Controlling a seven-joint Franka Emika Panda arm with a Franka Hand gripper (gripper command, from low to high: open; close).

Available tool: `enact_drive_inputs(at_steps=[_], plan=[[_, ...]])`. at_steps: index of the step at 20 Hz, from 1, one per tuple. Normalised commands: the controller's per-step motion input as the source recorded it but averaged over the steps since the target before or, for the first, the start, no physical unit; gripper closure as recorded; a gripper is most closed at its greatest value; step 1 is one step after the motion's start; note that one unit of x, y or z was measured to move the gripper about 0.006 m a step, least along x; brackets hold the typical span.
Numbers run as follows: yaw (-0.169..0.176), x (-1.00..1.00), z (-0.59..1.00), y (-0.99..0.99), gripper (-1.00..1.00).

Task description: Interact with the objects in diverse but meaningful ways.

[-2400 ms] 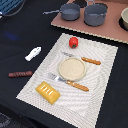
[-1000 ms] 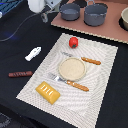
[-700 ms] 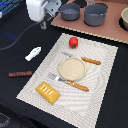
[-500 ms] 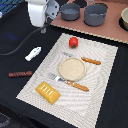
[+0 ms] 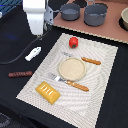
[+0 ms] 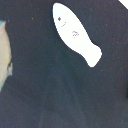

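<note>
1. The gripper hangs above the dark table, near the white fish, probably to pick it; its fingers are spread.
2. The fish lies flat just beside the placemat.
3. The wrist view shows the fish in detail, but no tomato, bread loaf or sausage.

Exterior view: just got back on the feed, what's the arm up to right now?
The arm's white tool hangs above the dark tabletop, off the placemat at the exterior view's left, close to the white fish piece. Its wrist view looks straight down on that fish, which lies flat and untouched. The tool is open. The tomato, yellow bread loaf and sausage stick lie apart, untouched.
</note>
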Motion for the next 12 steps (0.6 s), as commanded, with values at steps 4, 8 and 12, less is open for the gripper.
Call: enact_drive_inputs(at_steps=[4, 8, 12], plan=[[0.088, -0.32, -0.23, 0.15, -1.00], [0.047, -0.30, -0.33, 0.07, -1.00], [0.057, -0.27, -0.50, 0.00, -1.00]])
